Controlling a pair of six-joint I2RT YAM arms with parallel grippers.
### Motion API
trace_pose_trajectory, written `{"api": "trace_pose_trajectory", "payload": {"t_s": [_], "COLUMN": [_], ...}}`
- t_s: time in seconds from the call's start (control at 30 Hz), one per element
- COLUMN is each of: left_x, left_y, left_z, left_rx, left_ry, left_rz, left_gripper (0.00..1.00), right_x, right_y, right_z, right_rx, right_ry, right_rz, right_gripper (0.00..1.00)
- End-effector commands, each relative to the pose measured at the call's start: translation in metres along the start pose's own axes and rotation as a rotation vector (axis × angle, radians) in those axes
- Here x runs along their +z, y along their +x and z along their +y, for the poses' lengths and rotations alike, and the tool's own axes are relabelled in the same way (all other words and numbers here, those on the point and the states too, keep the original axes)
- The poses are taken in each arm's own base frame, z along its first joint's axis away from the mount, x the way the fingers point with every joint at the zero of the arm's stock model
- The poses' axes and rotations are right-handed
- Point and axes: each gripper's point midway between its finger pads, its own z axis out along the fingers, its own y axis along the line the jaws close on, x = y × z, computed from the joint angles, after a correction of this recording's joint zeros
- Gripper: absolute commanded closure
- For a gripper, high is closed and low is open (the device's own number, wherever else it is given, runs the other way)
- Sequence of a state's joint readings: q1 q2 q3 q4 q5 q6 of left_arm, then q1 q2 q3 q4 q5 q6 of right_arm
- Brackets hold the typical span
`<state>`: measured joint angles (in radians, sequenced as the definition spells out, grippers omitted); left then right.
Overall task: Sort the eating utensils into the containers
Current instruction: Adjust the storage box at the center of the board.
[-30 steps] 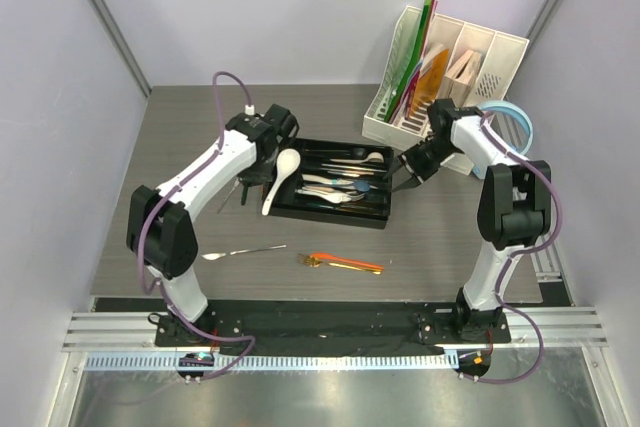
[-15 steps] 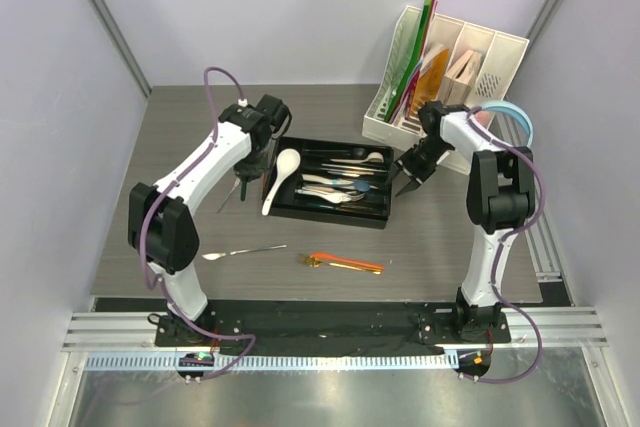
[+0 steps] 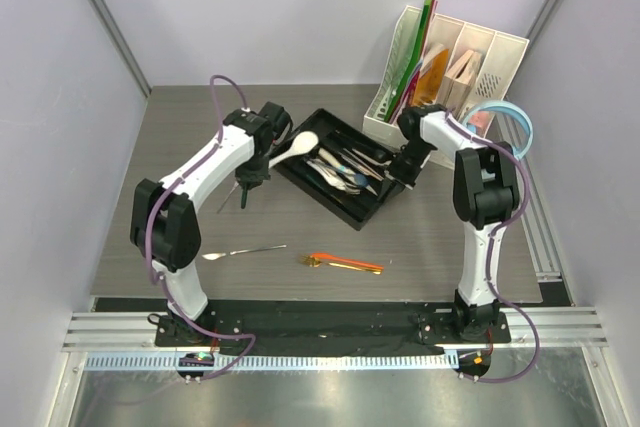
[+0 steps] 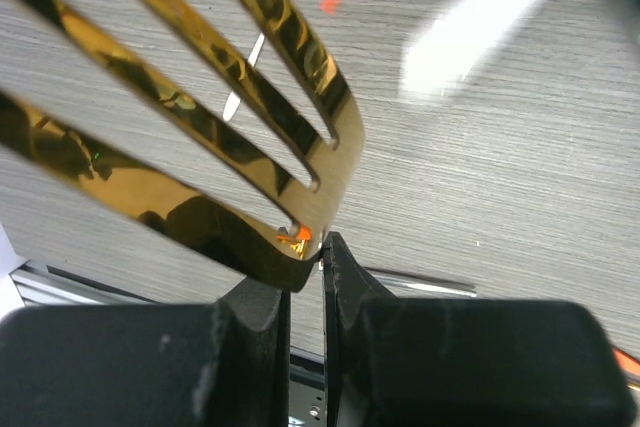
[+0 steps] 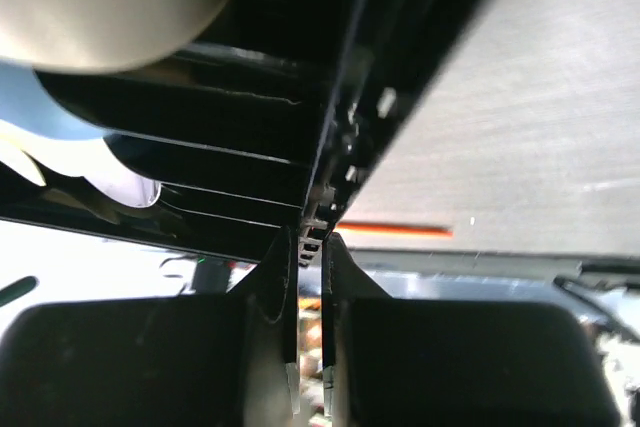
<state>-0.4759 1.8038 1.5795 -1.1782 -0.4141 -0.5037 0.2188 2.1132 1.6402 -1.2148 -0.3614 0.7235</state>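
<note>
— Why was the right hand down at the end of the tray?

— You had your right hand (image 5: 310, 247) pinched together on the rim of the black cutlery tray (image 3: 318, 194), at the corner nearest the white file organiser (image 3: 450, 67). The wrist view showed the thin wall squeezed between the fingertips with no gap. My guess is that you took the wall, not a utensil, so you could steer the tray. It lay at a slant on the tabletop (image 3: 180, 147), with one end toward your left arm.

— And the left?

— Your left hand (image 4: 305, 277) was clamped on a gold fork (image 4: 200, 217), gripped just behind the tines, which fanned out in front of its camera. It hung over bare tabletop just beside the tray's left end. To me that read as holding the fork ready until a compartment lined up.

— Where were the other pieces?

— Steel cutlery (image 3: 345, 162) lay inside the compartments, and a white soup spoon (image 3: 300, 143) stuck out over the tray's far-left corner. A lone steel utensil (image 3: 243, 251) and an orange utensil beside a gold fork lay nearer your bases, well apart from the tray and not yet sorted.

— Any risk?

— With only one corner pinched, I judged the tray could pivot and tip out that overhanging spoon.
</note>
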Motion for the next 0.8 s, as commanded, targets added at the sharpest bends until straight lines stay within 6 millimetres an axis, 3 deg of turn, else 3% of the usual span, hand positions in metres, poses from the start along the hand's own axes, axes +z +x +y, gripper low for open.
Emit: {"api": "trace_pose_trajectory", "payload": {"t_s": [0.0,0.3,0.53,0.67,0.77], "left_x": [0.000,0.003,0.005,0.006,0.006], "left_y": [-0.006,0.001,-0.002,-0.001,-0.002], "left_z": [0.000,0.008,0.020,0.025,0.028], "left_rx": [0.002,-0.025,-0.088,-0.103,-0.104], "left_ry": [0.007,0.013,0.009,0.002,-0.004], "left_rz": [-0.030,-0.029,-0.021,-0.014,-0.015], "left_gripper": [1.00,1.00,1.00,1.00,1.00], "right_x": [-0.002,-0.016,-0.007,0.000,-0.001], "right_y": [0.018,0.055,0.089,0.108,0.111], "right_z": [-0.032,-0.022,-0.018,0.007,0.026], "right_rx": [0.077,0.062,-0.036,-0.012,0.041], "right_ry": [0.095,0.097,0.181,0.087,0.014], "right_rz": [0.064,0.101,0.171,0.250,0.263], "right_gripper": [0.99,0.99,0.99,0.99,0.99]}}
